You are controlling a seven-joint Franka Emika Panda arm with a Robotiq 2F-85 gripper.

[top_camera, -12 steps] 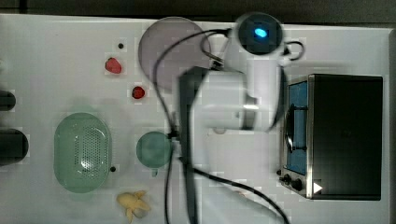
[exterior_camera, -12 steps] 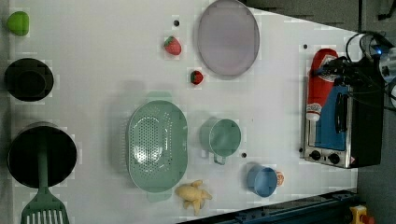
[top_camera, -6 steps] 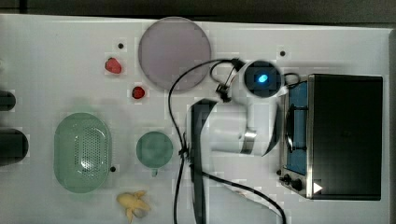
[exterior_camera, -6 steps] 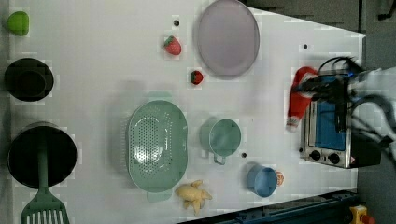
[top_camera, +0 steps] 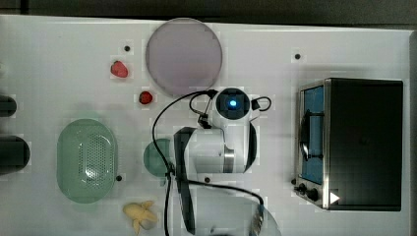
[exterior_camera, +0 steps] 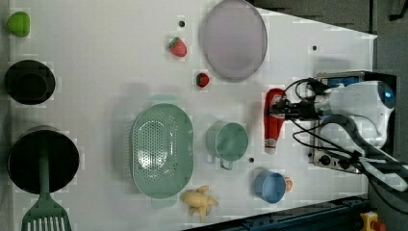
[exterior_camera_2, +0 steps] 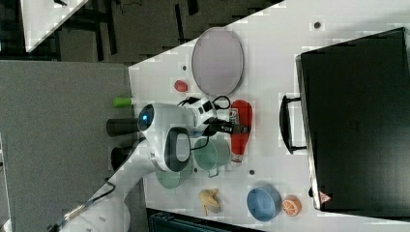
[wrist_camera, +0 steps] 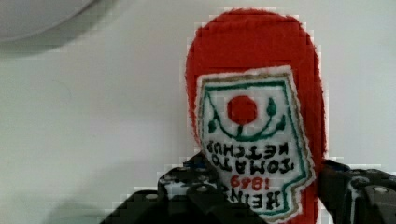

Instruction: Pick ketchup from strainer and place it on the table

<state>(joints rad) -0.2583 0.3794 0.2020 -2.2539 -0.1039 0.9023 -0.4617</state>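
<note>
While gripping ketchup, hand (part-open), over table

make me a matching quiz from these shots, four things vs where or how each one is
Things:
1. ketchup
2. strainer
3. banana
4. blue bowl

States:
A. beside an orange slice
B. held in the hand
C. empty, on the table
D. by the strainer's rim, near the table edge

Pairs: 1-B, 2-C, 3-D, 4-A
</note>
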